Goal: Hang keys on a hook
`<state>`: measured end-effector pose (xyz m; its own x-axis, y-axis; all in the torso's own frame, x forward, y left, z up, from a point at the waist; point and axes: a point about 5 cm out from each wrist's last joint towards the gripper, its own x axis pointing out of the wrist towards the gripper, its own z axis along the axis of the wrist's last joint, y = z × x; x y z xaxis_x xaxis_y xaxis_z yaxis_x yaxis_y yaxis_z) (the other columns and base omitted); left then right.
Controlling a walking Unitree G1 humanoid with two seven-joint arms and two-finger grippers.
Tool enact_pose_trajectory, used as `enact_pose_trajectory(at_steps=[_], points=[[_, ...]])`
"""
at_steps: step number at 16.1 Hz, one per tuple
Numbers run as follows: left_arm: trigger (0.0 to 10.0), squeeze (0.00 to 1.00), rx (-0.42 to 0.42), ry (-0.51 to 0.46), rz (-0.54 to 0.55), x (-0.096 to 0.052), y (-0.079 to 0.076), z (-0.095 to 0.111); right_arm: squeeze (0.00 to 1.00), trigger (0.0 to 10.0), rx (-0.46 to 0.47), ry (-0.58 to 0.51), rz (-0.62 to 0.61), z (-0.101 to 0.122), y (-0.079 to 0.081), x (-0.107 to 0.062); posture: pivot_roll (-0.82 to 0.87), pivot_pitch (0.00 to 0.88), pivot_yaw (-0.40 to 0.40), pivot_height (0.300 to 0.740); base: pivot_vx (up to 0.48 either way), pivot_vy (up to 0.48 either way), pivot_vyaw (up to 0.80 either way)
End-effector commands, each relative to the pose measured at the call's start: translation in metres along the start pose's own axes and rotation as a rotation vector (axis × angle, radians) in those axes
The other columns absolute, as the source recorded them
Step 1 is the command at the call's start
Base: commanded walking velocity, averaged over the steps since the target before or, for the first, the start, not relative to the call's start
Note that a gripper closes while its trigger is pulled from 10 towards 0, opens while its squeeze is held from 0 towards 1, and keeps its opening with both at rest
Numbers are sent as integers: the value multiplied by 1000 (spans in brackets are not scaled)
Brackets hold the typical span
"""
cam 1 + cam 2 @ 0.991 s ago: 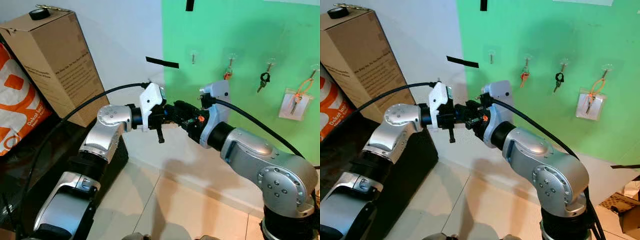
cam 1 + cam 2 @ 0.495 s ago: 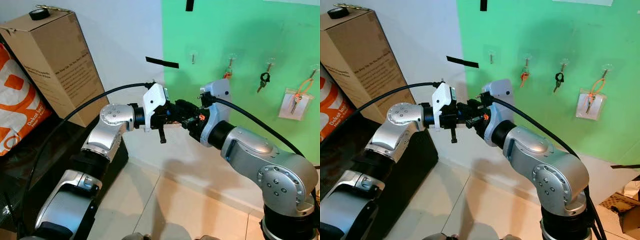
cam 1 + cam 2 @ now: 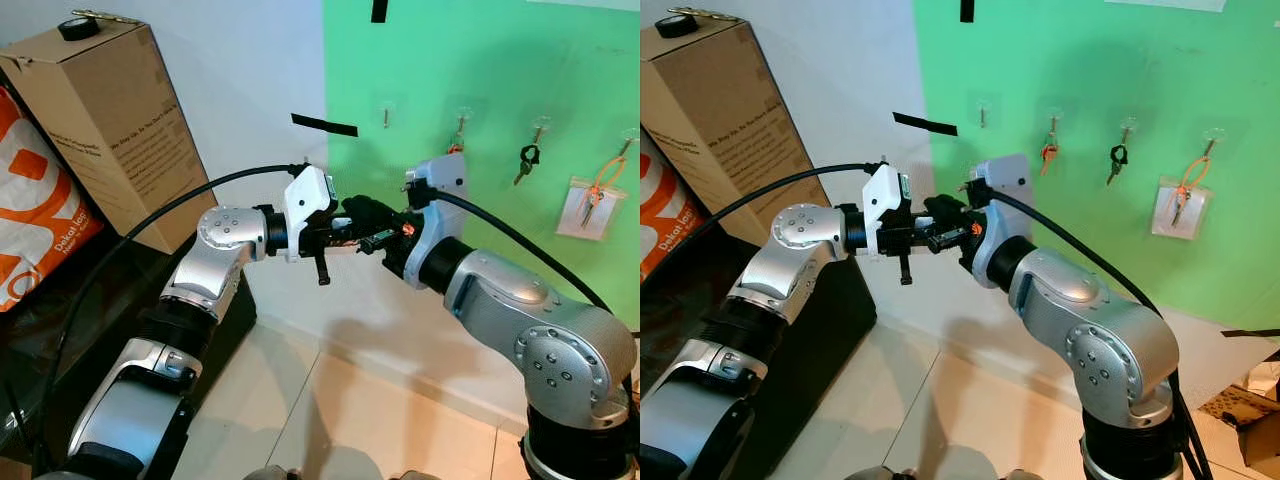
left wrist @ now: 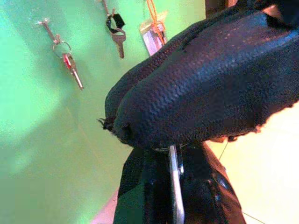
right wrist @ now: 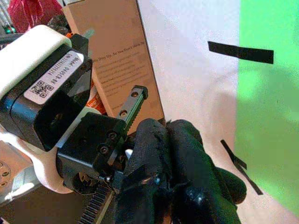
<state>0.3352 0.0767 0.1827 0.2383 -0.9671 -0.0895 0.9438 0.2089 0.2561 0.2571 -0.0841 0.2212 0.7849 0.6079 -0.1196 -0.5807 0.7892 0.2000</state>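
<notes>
Firstly, cardboard box [image 3: 110,130]: it stood at ten o'clock of the head view, well apart from the work.
Left gripper [image 3: 340,233]: it was near the centre of the head view. In its wrist view a thin metal piece, most likely the keys [image 4: 174,186], sat clamped between its two fingers.
Right gripper [image 3: 358,215]: it met the left one tip to tip, its fingers [image 5: 163,154] pressed together right above the metal piece. Whether they also pinched the keys I could not tell.
Empty hook [image 3: 386,113]: at one o'clock on the green wall [image 3: 500,60], apart from both grippers.
Red-tagged key [image 3: 458,142]: on the next hook, at about one o'clock.
Black-tagged key [image 3: 527,158]: on the following hook, at two o'clock.
Orange lanyard [image 3: 600,180]: on the last hook, also at two o'clock.
Risk, handover: I judged that if one gripper let go before the other held firmly, the keys could fall to the floor.
Risk, ring: a grip that covered the ring would leave nothing to slip over the hook.
Risk, neighbours: a reach too far to the right could knock down the red-tagged key.
</notes>
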Motion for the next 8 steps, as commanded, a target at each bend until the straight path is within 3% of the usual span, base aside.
enact_pose_trajectory(at_steps=[1, 3, 4, 8], points=[[10000, 0, 39, -32, 59, -2, 7, 10, 0, 0, 2, 19, 59, -2, 9, 4, -189, 0, 85, 740, 0, 0, 0], [10000, 0, 6, -50, 81, -1, 8, 11, 0, 0, 8, -1, 68, 0, 10, 4, -190, 0, 83, 740, 0, 0, 0], [10000, 1000, -28, -70, 101, 0, 10, 12, 0, 0, 29, -30, 65, 3, 9, 4, -189, 0, 82, 740, 0, 0, 0], [10000, 1000, -37, -80, 92, -1, 8, 13, 0, 0, 33, -48, 66, 5, 8, 4, -188, 0, 82, 740, 0, 0, 0]])
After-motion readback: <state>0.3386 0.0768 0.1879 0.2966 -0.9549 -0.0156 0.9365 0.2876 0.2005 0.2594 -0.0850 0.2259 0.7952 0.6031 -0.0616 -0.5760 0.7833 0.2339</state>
